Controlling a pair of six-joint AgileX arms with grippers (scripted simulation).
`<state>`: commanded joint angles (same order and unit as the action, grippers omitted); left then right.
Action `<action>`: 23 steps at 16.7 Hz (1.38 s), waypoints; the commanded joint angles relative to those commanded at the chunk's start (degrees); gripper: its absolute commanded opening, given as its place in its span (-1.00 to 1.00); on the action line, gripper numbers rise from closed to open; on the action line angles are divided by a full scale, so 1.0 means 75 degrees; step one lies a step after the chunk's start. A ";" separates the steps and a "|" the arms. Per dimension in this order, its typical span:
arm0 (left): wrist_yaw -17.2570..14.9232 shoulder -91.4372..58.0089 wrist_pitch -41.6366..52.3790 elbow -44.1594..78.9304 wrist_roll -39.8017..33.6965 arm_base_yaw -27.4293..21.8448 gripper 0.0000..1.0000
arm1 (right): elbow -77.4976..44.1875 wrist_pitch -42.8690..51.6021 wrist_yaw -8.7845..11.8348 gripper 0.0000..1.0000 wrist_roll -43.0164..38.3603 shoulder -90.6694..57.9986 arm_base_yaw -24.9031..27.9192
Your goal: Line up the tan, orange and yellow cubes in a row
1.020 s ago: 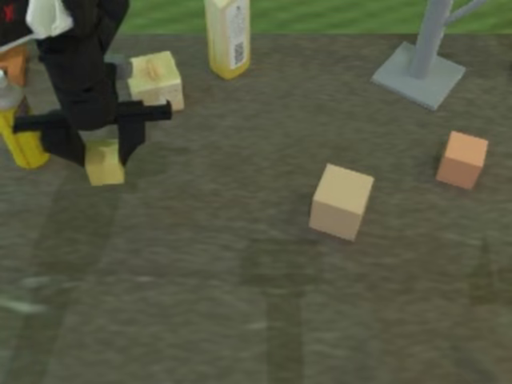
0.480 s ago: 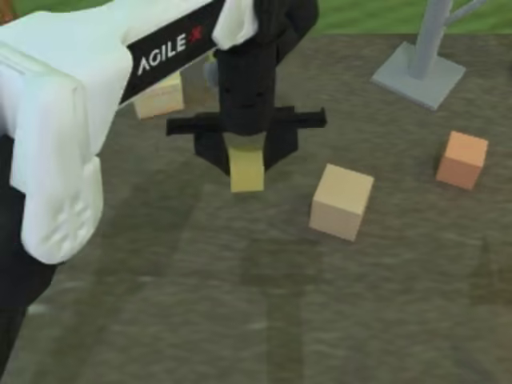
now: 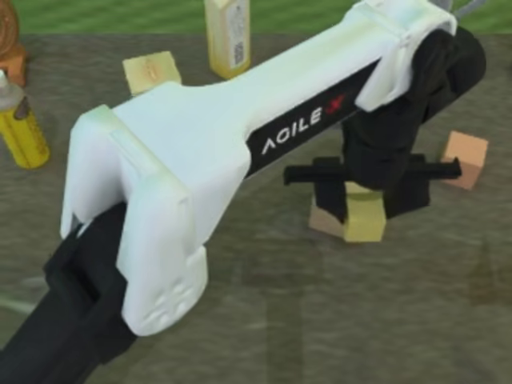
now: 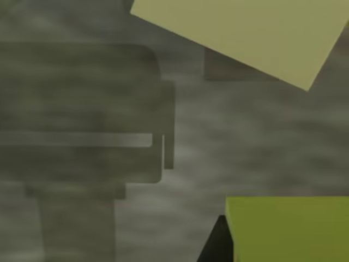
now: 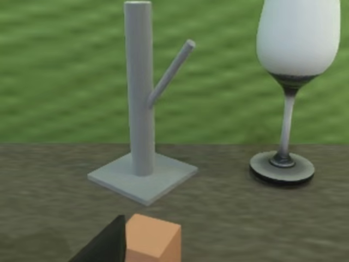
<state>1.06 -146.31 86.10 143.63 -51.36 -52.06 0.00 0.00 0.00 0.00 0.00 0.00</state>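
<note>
My left gripper (image 3: 364,210) reaches across the table, shut on the small yellow cube (image 3: 365,220). It holds that cube just over the near right part of the tan cube (image 3: 323,220), most of which is hidden under the gripper. In the left wrist view the yellow cube (image 4: 289,229) sits beside one dark finger (image 4: 218,245), and the tan cube (image 4: 245,33) lies farther off. The orange cube (image 3: 466,158) rests on the table to the right, close to the tip of the left gripper's crossbar; it also shows in the right wrist view (image 5: 152,237). My right arm is out of the top view.
A grey peg stand (image 5: 140,164) and a wine glass (image 5: 292,49) stand behind the orange cube. A tall yellow bottle (image 3: 228,36) is at the back, another (image 3: 20,132) at the far left, with a cream block (image 3: 152,72) between them.
My left arm has swung from the table's left side to the right, carrying the yellow cube from beside the cream block to over the tan cube. The tan and orange cubes stayed put.
</note>
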 joint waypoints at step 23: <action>0.0003 0.0231 -0.2320 -0.2551 -0.0008 -0.0006 -0.25 | 0.0000 0.0000 0.0000 1.00 0.0000 0.0000 0.0000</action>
<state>1.08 -144.58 68.70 124.50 -51.42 -52.11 0.00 0.00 0.00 0.00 0.00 0.00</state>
